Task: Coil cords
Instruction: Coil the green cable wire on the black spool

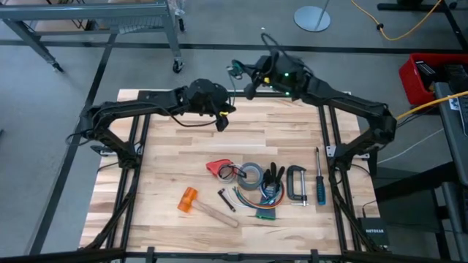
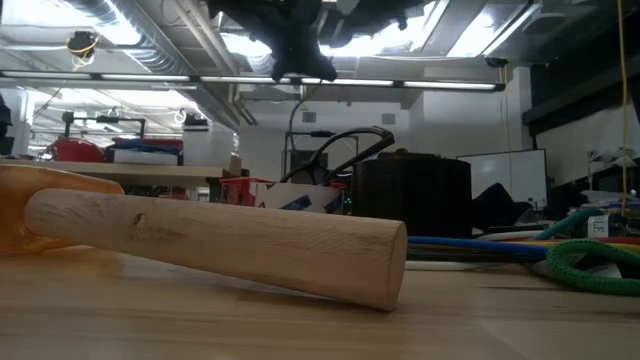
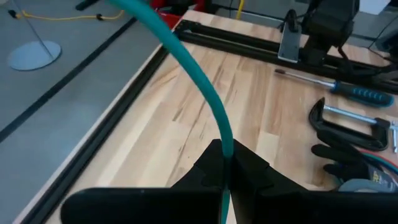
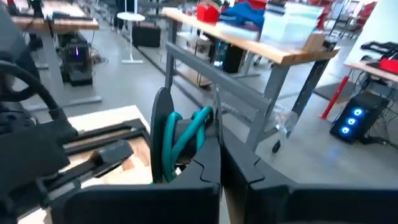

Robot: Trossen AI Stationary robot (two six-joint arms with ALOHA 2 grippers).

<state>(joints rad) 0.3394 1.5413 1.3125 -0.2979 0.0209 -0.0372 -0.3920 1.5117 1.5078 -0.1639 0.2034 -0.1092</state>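
Your left gripper and right gripper, both clamped on the teal cord, hold it strung between them across the table's far edge.

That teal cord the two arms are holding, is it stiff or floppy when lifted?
Probably springy rather than limp: the cord rises from the shut left gripper in a smooth arc without drooping. At the right gripper it folds into tight loops, so it likely bends easily. It looks thin, so probably light.
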